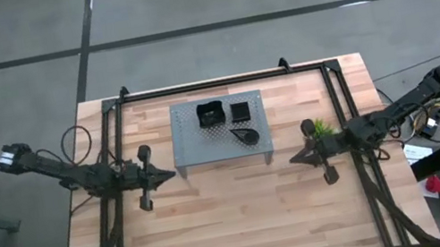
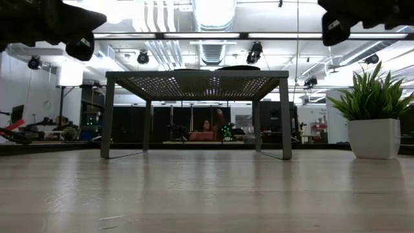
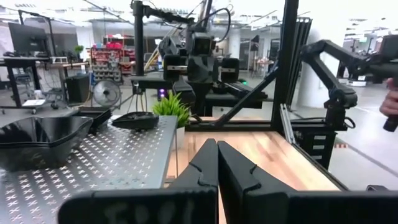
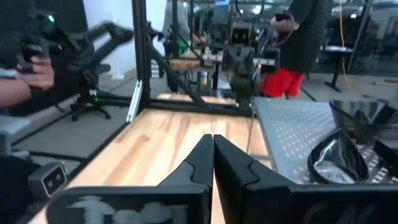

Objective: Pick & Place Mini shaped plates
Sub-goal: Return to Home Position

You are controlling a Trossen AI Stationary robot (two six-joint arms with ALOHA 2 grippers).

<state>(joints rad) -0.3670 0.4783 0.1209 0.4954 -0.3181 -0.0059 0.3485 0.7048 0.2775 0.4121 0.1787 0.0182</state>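
Note:
Three small black plates rest on top of the grey perforated rack [image 1: 197,148]: a stack of square ones [image 1: 211,114] at its far left, a smaller square one [image 1: 239,110] beside it, and a teardrop-shaped one [image 1: 245,135] nearer the front right. My left gripper [image 1: 171,175] hovers shut just off the rack's left near corner, pointing right. My right gripper [image 1: 293,158] hovers shut off the rack's right near corner, pointing left. In the left wrist view the square stack [image 3: 40,142] and the teardrop plate [image 3: 135,120] sit on the rack; the right wrist view shows the teardrop plate [image 4: 337,162].
A small green plant in a white pot [image 1: 322,128] stands on the table by the right gripper's far side. A black frame [image 1: 222,80] runs along the table's far, left and right edges. Bare wood [image 1: 237,220] stretches in front of the rack. People show beyond the table.

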